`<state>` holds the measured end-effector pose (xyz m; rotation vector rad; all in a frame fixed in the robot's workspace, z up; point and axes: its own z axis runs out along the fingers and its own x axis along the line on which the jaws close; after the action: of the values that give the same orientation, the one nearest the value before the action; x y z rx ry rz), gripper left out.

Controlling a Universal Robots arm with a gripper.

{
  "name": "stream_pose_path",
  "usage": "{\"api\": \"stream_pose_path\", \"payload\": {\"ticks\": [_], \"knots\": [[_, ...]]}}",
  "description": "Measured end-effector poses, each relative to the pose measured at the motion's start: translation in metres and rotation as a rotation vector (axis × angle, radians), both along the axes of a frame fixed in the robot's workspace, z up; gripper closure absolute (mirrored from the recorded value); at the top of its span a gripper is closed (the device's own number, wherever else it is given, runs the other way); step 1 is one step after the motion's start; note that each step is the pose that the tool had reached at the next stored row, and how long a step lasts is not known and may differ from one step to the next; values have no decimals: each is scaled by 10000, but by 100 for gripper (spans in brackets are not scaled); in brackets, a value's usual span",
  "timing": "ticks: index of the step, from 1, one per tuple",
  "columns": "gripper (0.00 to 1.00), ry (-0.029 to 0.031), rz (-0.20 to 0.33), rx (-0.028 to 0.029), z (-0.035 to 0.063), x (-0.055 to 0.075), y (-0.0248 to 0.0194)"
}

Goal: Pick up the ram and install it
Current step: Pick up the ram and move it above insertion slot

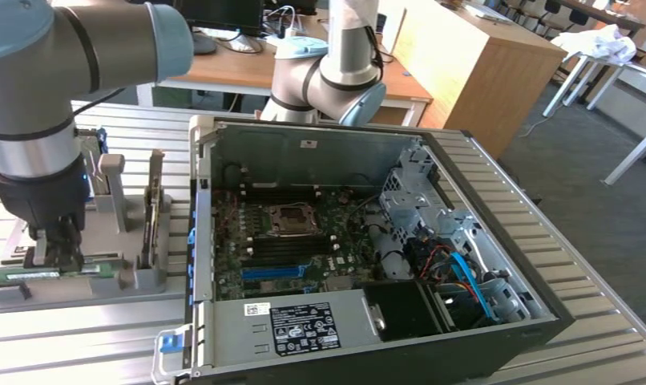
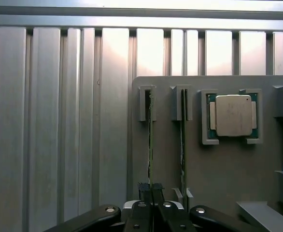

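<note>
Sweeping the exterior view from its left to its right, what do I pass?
The gripper, shut on the ram → gray holder → computer case, its left wall → CPU socket → metal drive cage → blue cable.

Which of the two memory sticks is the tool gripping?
The memory stick farther from the silver chip: the tool is shut on its middle. The other stick, next to the chip, stands untouched.
</note>
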<state>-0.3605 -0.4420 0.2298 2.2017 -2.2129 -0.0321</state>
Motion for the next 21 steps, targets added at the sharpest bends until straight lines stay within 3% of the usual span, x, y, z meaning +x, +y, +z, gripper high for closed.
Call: {"api": "stream_pose_path", "payload": {"ticks": [21], "knots": [[89, -1, 0, 1, 587, 0, 0]]}}
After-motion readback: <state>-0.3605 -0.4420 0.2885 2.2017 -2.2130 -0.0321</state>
